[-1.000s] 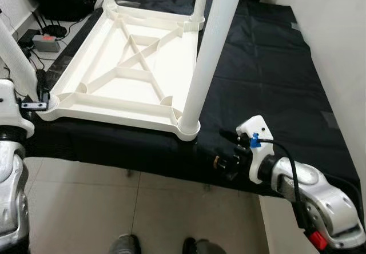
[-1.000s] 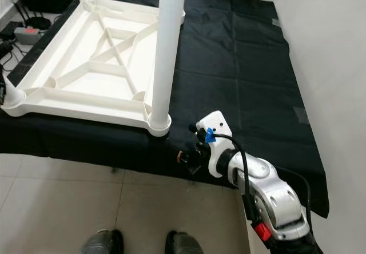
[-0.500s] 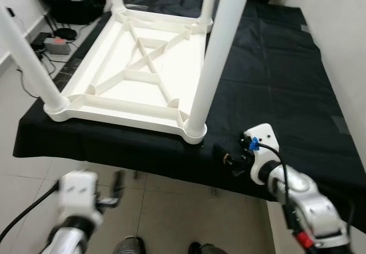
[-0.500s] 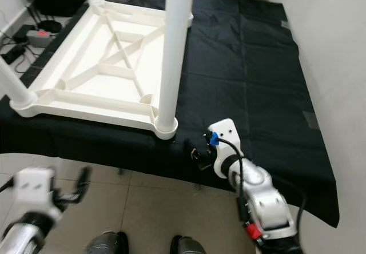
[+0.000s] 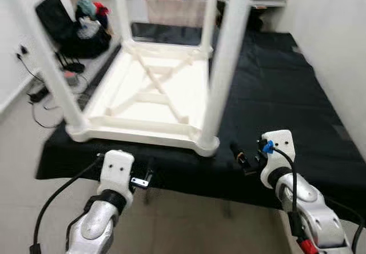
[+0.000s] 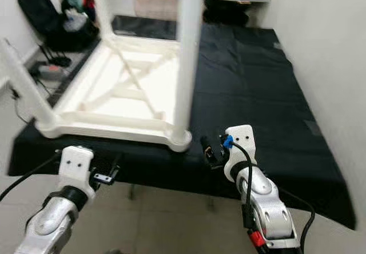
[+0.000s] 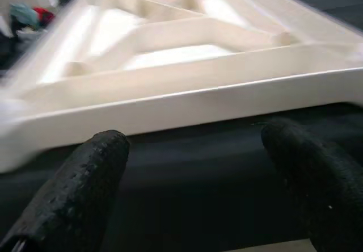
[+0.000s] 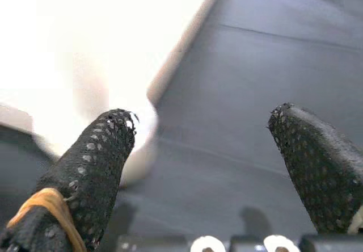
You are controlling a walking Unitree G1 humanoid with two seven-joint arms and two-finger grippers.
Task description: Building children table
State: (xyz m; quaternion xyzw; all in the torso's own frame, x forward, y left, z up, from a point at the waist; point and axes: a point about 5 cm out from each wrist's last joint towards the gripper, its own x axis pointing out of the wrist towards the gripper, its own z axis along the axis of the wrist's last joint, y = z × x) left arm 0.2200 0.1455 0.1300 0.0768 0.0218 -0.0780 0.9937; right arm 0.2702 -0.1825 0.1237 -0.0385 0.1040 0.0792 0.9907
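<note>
You have the white plastic children's table (image 5: 151,96) lying upside down on the black cloth-covered platform (image 5: 280,88), its ribbed underside facing up and four white round plastic legs already standing in the corner sockets; the near right leg (image 5: 226,65) rises from the corner closest to you, and the near left leg (image 5: 48,71) slants up from the other front corner. Your left gripper (image 5: 150,179) hangs just in front of the platform's front edge, by the table's near rim, with its two black fingers spread wide and nothing between them; the left wrist view looks past the fingertips (image 7: 96,167) at that cream rim (image 7: 187,99) above the dark cloth. Your right gripper (image 6: 209,149) sits at the platform edge just beside the near right corner socket, jaws likewise wide apart and empty, and its wrist view shows the blurred white corner (image 8: 136,144) between the finger pads (image 8: 105,144). Judging by all legs appearing seated, the assembly step looks finished or nearly so, and what is in hand is lining up for a two-handed grip. The next move probably calls for you to bring both grippers to the near rim or the two front legs, close on them evenly, and check each leg is pushed home before turning the table upright; an uneven grip could tip it off the front edge.
</note>
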